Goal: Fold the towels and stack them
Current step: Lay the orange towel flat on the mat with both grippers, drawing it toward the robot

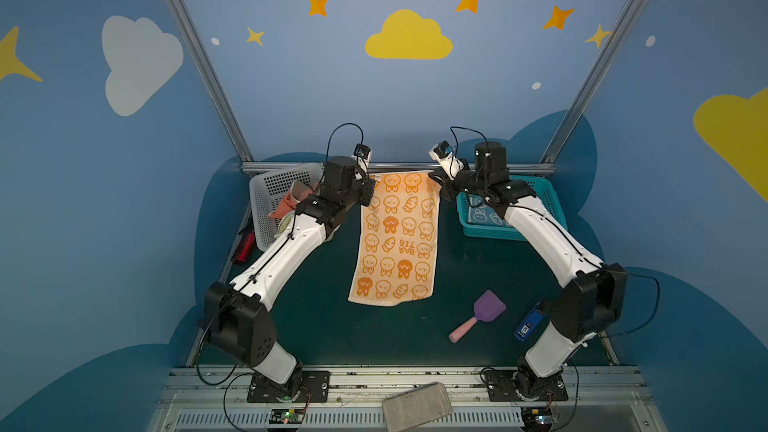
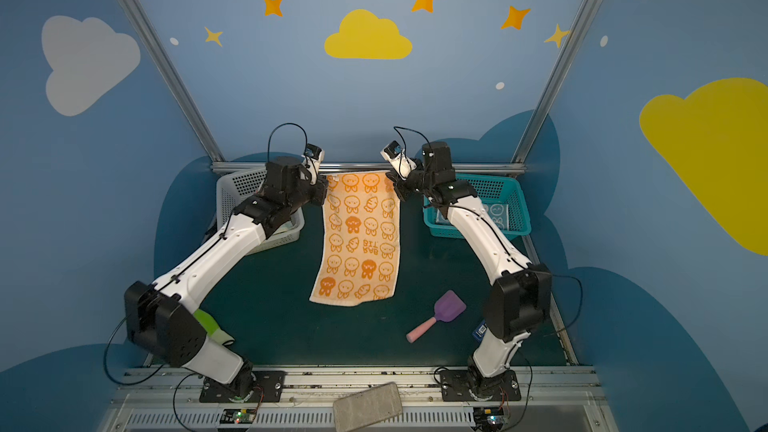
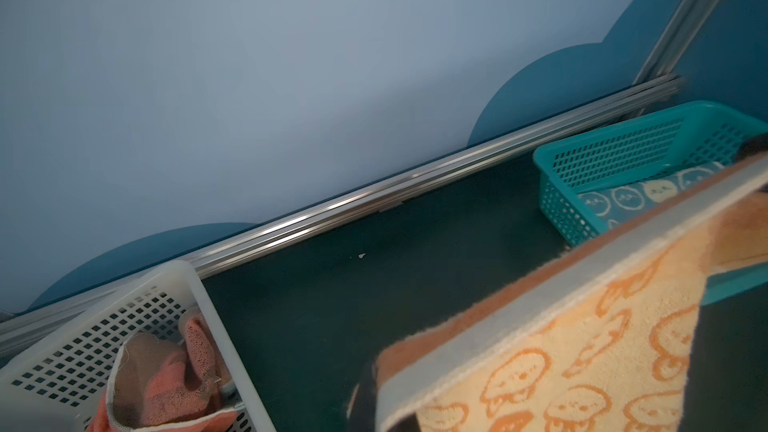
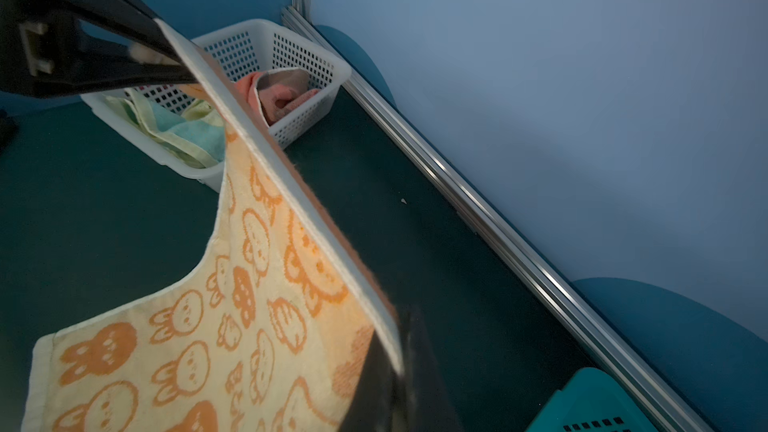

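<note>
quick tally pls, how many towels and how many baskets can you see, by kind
towels: 4 (orange towel held up, blue towel in the teal basket, salmon towel and pale yellow-blue towel in the white basket)
baskets: 2 (white, teal)
total: 6

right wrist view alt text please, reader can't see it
An orange rabbit towel hangs taut by its top edge between the right gripper and left gripper. Behind, a white basket holds a salmon towel and a yellow-blue towel.
</note>
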`<state>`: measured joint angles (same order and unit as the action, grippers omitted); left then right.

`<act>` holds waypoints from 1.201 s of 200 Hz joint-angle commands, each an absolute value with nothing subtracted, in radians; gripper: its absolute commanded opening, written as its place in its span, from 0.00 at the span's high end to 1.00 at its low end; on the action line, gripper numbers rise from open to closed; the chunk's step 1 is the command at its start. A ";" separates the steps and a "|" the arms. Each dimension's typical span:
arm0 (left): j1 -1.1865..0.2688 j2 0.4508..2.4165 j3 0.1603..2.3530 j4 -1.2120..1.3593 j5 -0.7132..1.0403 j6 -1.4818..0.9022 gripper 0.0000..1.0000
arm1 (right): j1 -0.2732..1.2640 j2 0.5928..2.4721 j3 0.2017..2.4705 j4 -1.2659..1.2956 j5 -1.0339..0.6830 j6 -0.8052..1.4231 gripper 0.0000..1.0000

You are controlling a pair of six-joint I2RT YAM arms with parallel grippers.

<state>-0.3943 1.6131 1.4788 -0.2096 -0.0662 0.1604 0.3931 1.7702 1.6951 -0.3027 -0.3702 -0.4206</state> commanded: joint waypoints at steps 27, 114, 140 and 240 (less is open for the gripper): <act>-0.367 1.758 1.548 -0.195 -0.218 0.154 0.96 | 0.368 1.967 1.776 -0.289 -0.292 -0.439 1.00; -0.386 1.792 1.501 -0.340 -0.227 0.086 0.96 | 0.370 1.964 1.613 -0.336 -0.421 -0.503 1.00; -0.414 1.727 1.424 -0.371 -0.230 0.042 0.96 | 0.373 1.905 1.569 -0.439 -0.441 -0.516 1.00; -0.476 1.463 1.123 -0.398 -0.207 -0.071 0.96 | 0.445 1.735 1.296 -0.532 -0.385 -0.586 1.00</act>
